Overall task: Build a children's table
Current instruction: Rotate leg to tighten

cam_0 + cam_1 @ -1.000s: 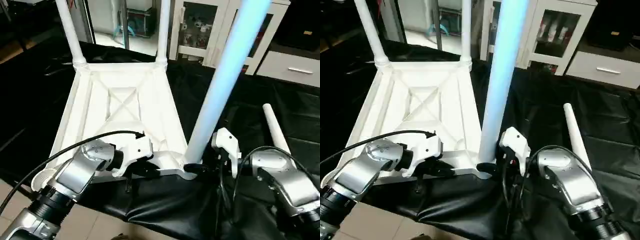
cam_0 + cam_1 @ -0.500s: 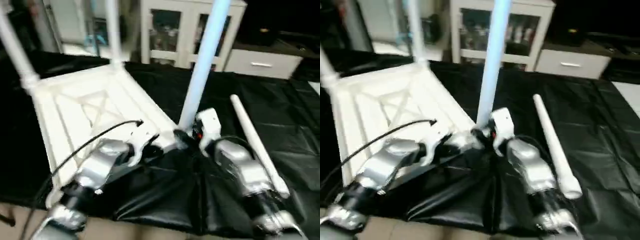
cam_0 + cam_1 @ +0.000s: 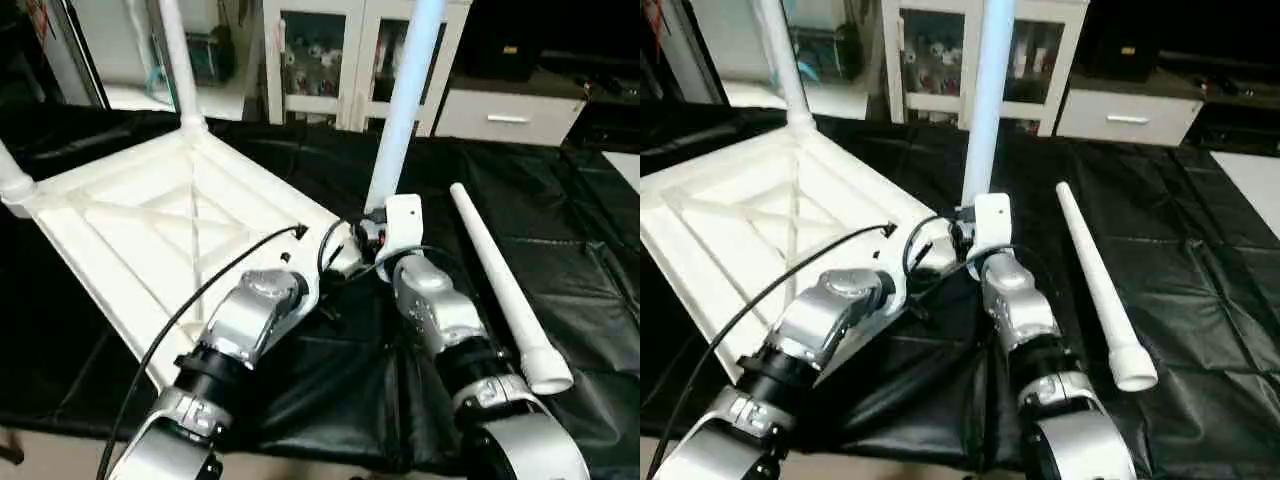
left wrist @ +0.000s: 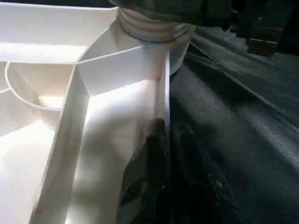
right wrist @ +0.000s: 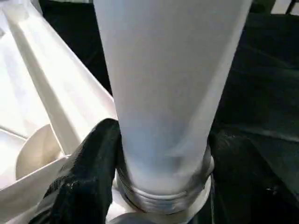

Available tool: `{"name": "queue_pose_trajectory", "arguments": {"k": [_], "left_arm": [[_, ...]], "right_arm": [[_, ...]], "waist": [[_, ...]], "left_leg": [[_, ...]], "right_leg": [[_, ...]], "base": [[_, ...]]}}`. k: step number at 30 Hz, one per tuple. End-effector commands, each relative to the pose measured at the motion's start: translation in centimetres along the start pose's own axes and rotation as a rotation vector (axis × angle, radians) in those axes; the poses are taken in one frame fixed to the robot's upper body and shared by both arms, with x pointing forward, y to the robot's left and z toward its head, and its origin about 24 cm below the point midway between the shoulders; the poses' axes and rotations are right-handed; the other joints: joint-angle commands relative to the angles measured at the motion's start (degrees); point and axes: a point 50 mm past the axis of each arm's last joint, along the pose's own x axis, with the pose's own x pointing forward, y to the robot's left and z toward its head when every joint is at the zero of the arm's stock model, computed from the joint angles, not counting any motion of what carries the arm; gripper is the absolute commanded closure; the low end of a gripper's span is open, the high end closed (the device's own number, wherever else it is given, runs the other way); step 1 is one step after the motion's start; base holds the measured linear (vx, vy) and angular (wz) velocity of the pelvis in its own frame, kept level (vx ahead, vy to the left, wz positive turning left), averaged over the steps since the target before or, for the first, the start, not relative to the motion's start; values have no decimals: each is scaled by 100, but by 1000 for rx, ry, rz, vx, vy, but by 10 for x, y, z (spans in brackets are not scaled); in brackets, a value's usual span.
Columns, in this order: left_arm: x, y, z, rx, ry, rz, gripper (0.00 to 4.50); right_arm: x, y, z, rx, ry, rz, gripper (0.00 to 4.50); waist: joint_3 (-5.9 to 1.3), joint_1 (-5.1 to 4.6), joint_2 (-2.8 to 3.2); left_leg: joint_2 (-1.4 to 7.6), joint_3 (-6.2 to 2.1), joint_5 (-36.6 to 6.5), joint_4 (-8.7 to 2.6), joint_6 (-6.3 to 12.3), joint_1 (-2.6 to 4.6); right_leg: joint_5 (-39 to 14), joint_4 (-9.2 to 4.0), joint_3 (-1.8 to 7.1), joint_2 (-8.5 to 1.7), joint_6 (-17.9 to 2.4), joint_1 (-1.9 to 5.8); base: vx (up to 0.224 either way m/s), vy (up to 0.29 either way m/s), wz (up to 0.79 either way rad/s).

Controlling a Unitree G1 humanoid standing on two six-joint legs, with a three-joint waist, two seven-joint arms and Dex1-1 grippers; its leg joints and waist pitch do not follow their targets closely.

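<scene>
a large work table (image 3: 560,210) draped in black cloth fills the scene. on it lies the white tabletop (image 3: 150,225), upside down with its x-ribbed underside showing, turned at an angle so one corner points toward the robot. three legs stand upright in corner sockets: one at the far corner (image 3: 176,60), one cut off at the left edge (image 3: 12,178), and the nearest leg (image 3: 405,100) rising at the corner where both grippers meet. a fourth loose leg (image 3: 500,280) lies flat on the cloth, well apart to the right of the arms. both silver forearms reach forward and converge on that near corner. the right gripper (image 5: 154,154) has its black fingers (image 5: 91,168) clamped around the base of the nearest leg just above the threaded collar. the left gripper (image 4: 166,140) pinches the thin side wall of the tabletop between its two fingers, just beside the same socket. compared with a second ago, the tabletop sits rotated in view and both arms are drawn closer together, though the camera itself has shifted.
</scene>
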Motion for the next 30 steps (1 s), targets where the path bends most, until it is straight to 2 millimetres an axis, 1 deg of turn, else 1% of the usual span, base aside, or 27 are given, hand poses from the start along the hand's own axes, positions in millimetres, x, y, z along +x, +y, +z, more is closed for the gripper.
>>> {"name": "queue_pose_trajectory", "arguments": {"k": [1, 2, 3, 4, 5, 6, 7, 8, 10, 11, 12, 13, 14, 15, 16, 17, 18, 19, 20, 21, 22, 23, 24, 25, 27, 30], "left_arm": [[-5, 9, 11, 33, -39, 50, 450], [-7, 9, 10, 50, -40, 37, 450], [-8, 9, 10, 65, -44, 25, 450], [-10, 9, 9, 83, -45, 13, 450], [-10, 9, 9, 95, -45, 5, 450], [-13, 8, 7, 117, -41, -29, 450], [-14, 6, 6, 132, -36, -53, 450], [-18, 5, 4, 171, -40, -91, 450], [-23, 5, -1, 205, -26, -138, 450], [-28, 6, -5, 221, -13, -168, 450], [-29, 6, -5, 224, -11, -174, 450], [-35, 7, -10, 234, 8, -218, 450], [-39, 7, -12, 259, 6, -256, 450], [-42, 8, -15, 266, 15, -282, 450], [-46, 9, -17, 278, 23, -307, 450], [-49, 9, -18, 304, 22, -341, 450], [-54, 9, -20, 315, 30, -382, 450], [-54, 9, -20, 315, 30, -382, 450], [-60, 7, -21, 355, 23, -454, 450], [-63, 6, -21, 376, 16, -482, 450], [-67, 4, -22, 384, 13, -528, 450], [-71, 2, -22, 386, 15, -567, 450], [-73, 1, -22, 383, 19, -589, 450], [-74, 0, -23, 382, 25, -607, 450], [-75, 0, -23, 388, 34, -624, 450], [-76, -1, -23, 397, 41, -655, 450]], "right_arm": [[-2, 7, -27, 44, 102, 52, 142], [-2, 8, -18, 43, 59, 87, 128], [-3, 8, -14, 32, 43, 107, 128], [-4, 8, -9, 22, 28, 131, 128], [-5, 8, -7, 14, 20, 146, 97], [-7, 6, -2, 5, 6, 160, 97], [-9, 4, 1, -2, -4, 168, 86], [-13, 0, 6, -16, -15, 189, 84], [-20, -7, 12, -42, -24, 228, 79], [-26, -13, 17, -54, -26, 272, 60], [-28, -14, 17, -56, -26, 280, 48], [-38, -23, 23, -90, -27, 356, 48], [-47, -27, 25, -115, -18, 418, 42], [-53, -30, 27, -139, -8, 469, 24], [-61, -33, 27, -180, 9, 533, 24], [-70, -36, 27, -230, 32, 589, 3], [-76, -41, 25, -275, 58, 624, 3], [-76, -41, 25, -275, 58, 624, 0], [-86, -46, 24, -320, 98, 670, 0], [-89, -47, 23, -329, 112, 689, 0], [-93, -50, 22, -352, 137, 700, 0], [-96, -53, 21, -379, 159, 717, 0], [-98, -54, 20, -397, 175, 727, 0], [-100, -55, 18, -407, 198, 742, 0], [-102, -55, 16, -426, 225, 756, 0], [-100, -51, 11, -456, 243, 765, 0]], "waist": [[-312, 83, 13], [-329, 104, 19], [-344, 101, 7], [-349, 110, -3], [-331, 137, 2], [-332, 150, -13], [-354, 192, -13], [-358, 254, -11], [-380, 284, -6], [-363, 340, 4], [-360, 368, 4], [-346, 401, 14], [-347, 438, 30], [-339, 464, 26], [-345, 494, 28], [-316, 534, 32], [-318, 548, 25], [-303, 547, 17], [-303, 557, 44], [-314, 569, 18], [-311, 577, 24], [-325, 593, 27], [-324, 597, 26], [-320, 614, 34], [-311, 632, 37], [-310, 629, 31]], "left_leg": [[455, -224, -1468, -487, 128, -53], [466, -218, -1303, -482, 188, -64], [461, -210, -1188, -473, 230, -85], [459, -203, -950, -467, 322, -141], [459, -185, -919, -458, 383, -131], [453, -183, -905, -449, 392, -129], [456, -178, -776, -441, 409, -137], [451, -166, -552, -427, 448, -135], [460, -151, -423, -414, 472, -134], [464, -124, -362, -422, 539, -100], [474, -126, -362, -426, 539, -101], [484, -123, -424, -439, 517, -87], [503, -119, -440, -438, 493, -64], [501, -118, -466, -444, 485, -63], [506, -113, -473, -443, 476, -46], [503, -100, -595, -455, 441, -19], [500, -99, -665, -458, 413, -19], [497, -94, -742, -468, 366, -42], [482, -103, -781, -468, 331, -44], [482, -102, -793, -462, 311, -36], [486, -109, -776, -465, 313, -41], [498, -110, -706, -461, 282, -26], [501, -107, -681, -463, 280, -26], [502, -91, -694, -457, 268, 0], [493, -79, -747, -456, 254, 17], [490, -96, -821, -465, 190, -8]], "right_leg": [[-1831, -388, 433, -697, -899, 204], [-1724, -367, 430, -689, -937, 202], [-1635, -355, 432, -680, -958, 209], [-1388, -312, 434, -667, -1012, 224], [-1441, -331, 436, -672, -1014, 199], [-1509, -331, 437, -674, -1005, 203], [-1493, -304, 446, -672, -979, 217], [-1344, -303, 445, -654, -952, 210], [-1090, -244, 463, -646, -983, 189], [-917, -230, 456, -611, -1037, 163], [-917, -226, 455, -613, -1030, 175], [-991, -234, 449, -600, -1005, 167], [-1018, -231, 460, -604, -974, 156], [-1047, -236, 453, -587, -951, 157], [-1041, -236, 457, -579, -912, 157], [-1104, -258, 462, -561, -884, 120], [-1185, -255, 465, -572, -868, 137], [-1362, -271, 482, -591, -839, 144], [-1472, -282, 475, -594, -832, 145], [-1586, -304, 477, -599, -775, 156], [-1599, -306, 481, -602, -777, 152], [-1493, -275, 479, -592, -819, 143], [-1454, -269, 480, -586, -842, 141], [-1420, -280, 486, -586, -893, 114], [-1439, -287, 490, -569, -918, 107], [-1594, -295, 481, -580, -874, 130]], "base": [[0, 0, 0], [0, 0, 0], [0, 0, 0], [0, 0, 0], [0, 0, 0], [0, 0, 0], [0, 0, 0], [0, 0, 0], [0, 0, 0], [0, 0, 0], [0, 0, 0], [0, 0, 0], [0, 0, 0], [0, 0, 0], [0, 0, 0], [0, 0, 0], [0, 0, 0], [0, 0, 0], [0, 0, 0], [0, 0, 0], [0, 0, 0], [0, 0, 0], [0, 0, 0], [0, 0, 0], [0, 0, 0], [0, 0, 0]]}}
